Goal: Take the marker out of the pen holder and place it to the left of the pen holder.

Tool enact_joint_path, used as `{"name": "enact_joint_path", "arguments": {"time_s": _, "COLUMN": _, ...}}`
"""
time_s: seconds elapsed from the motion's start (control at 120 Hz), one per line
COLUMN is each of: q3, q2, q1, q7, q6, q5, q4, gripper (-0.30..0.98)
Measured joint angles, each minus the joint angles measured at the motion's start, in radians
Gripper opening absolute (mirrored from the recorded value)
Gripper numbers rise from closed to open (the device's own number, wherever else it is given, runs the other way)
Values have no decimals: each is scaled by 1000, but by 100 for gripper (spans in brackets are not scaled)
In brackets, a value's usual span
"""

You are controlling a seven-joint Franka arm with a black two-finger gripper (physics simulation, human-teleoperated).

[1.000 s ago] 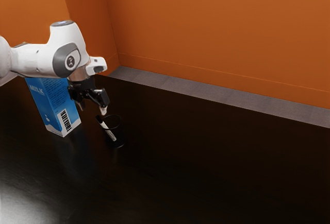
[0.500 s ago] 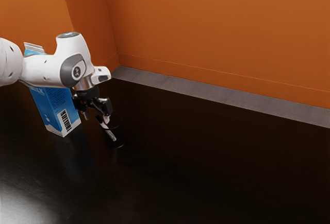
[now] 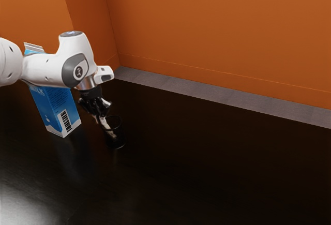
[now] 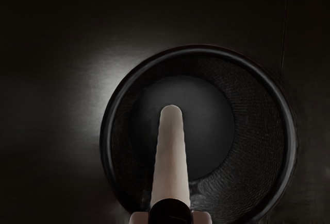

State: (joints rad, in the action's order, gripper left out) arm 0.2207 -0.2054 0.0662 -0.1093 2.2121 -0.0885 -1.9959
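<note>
Closed on the marker (image 4: 171, 162), the black two-finger gripper (image 3: 101, 119) is left of the middle of the exterior view, pointing down at the pen holder. Its fingertips (image 4: 201, 217) stand on either side of the black cap and touch it.

Orange walls (image 3: 222, 33) meet in a corner at the upper left of the exterior view, and a grey strip of floor (image 3: 207, 93) slants along their foot toward the right edge. Below lies the dark, glossy table (image 3: 207, 168), with a pale glare in the frame's lower left; the wrist view adds a soft sheen beside the holder's rim and a thin line across the surface at the upper right.

From the left edge comes the white and grey arm (image 3: 46, 70), crossing in front of a blue and white milk carton (image 3: 56, 106) with a barcode near its base.

The round black pen holder (image 3: 120, 138) stands upright, left of center and near the carton. From above, the wrist view shows its ribbed inner wall and smooth round bottom. The marker is still tilted inside it, white barrel down, capped end up at the rim.
</note>
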Motion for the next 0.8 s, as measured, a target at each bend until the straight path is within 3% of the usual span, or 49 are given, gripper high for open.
{"name": "enact_joint_path", "arguments": {"time_s": 0.233, "q3": 0, "q2": 28, "q1": 32, "q7": 22, "q6": 2, "q5": 16, "q4": -14, "gripper": -8}}
{"name": "enact_joint_path", "arguments": {"time_s": 0.617, "q3": 7, "q2": 280, "q1": -2, "q7": 53, "q6": -47, "q5": 72, "q4": -76, "gripper": -10}}
{"name": "enact_joint_path", "arguments": {"time_s": 0.8, "q3": 6, "q2": 202, "q1": -108, "q7": 58, "q6": -64, "q5": 101, "q4": 16, "gripper": -10}}
